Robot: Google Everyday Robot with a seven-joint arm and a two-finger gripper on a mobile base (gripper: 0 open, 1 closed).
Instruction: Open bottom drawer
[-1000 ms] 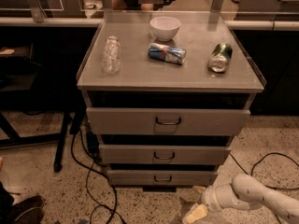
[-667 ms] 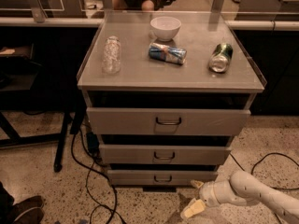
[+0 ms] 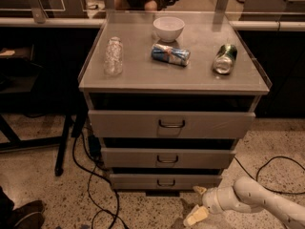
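Note:
The bottom drawer (image 3: 164,181) is the narrowest grey front at the foot of the cabinet, with a small dark wire handle (image 3: 166,182). It looks shut, its front set back under the two drawers above. My gripper (image 3: 196,203) is low near the floor, just in front of the drawer's right part. Its two pale fingers are spread apart and hold nothing. One fingertip (image 3: 199,190) is near the drawer's lower right corner, the other (image 3: 194,217) is lower toward the floor. The white arm (image 3: 257,199) comes in from the bottom right.
The middle drawer (image 3: 167,157) and top drawer (image 3: 171,124) stick out above. On the cabinet top (image 3: 143,75) are a clear bottle (image 3: 113,56), a white bowl (image 3: 168,28), a blue can (image 3: 170,54) and a green can (image 3: 224,58). Black cables (image 3: 90,185) run over the floor at left and right.
My gripper has barely moved, still close to the bottom drawer's right end. The drawers have not moved.

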